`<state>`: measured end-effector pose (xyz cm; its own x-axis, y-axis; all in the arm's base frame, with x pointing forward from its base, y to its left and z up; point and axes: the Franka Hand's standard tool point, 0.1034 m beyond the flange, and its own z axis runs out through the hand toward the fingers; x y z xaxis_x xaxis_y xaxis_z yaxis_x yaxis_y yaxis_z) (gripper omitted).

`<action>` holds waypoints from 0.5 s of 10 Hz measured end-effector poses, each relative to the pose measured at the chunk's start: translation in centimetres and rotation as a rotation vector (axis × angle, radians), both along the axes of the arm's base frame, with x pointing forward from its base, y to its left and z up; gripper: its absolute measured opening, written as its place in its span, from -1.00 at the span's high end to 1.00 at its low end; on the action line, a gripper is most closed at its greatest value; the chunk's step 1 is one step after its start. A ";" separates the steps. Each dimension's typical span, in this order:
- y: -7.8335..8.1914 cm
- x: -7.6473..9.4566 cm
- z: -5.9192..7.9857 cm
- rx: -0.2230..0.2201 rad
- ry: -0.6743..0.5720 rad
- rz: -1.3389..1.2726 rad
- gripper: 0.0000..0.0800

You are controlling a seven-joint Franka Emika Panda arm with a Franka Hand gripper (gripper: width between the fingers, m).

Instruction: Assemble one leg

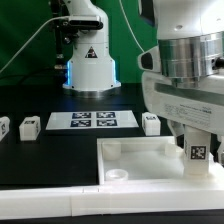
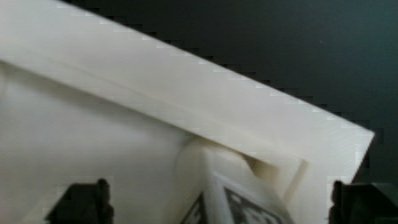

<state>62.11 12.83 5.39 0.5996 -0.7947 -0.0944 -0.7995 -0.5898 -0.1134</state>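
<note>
Black table (image 1: 60, 155), leg (image 2: 240, 195) between fingers of the gripper (image 2: 214, 200), against tray (image 2: 107, 120).

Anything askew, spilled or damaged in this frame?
Nothing stands out. The loose legs lie on their sides on the black table, the marker board lies flat, and the white tray looks intact, with another leg under the gripper.

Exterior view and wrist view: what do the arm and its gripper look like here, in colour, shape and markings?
The arm is glossy white and rounded, with a ribbed grey band and a dark joint seam. Its base across the table is white too, bearing a black triangular warning mark, with dark cabling behind. In the wrist view the gripper shows two black fingers.
</note>
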 end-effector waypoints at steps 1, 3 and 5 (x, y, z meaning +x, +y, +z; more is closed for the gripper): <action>0.2 -0.1 -0.1 -0.012 -0.023 0.136 -0.61; -0.2 -0.1 -0.2 -0.021 -0.049 0.321 -0.62; -0.1 0.4 0.5 -0.077 -0.098 0.706 -0.62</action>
<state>62.54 12.73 5.93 0.9760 -0.2159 0.0275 -0.2121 -0.9719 -0.1024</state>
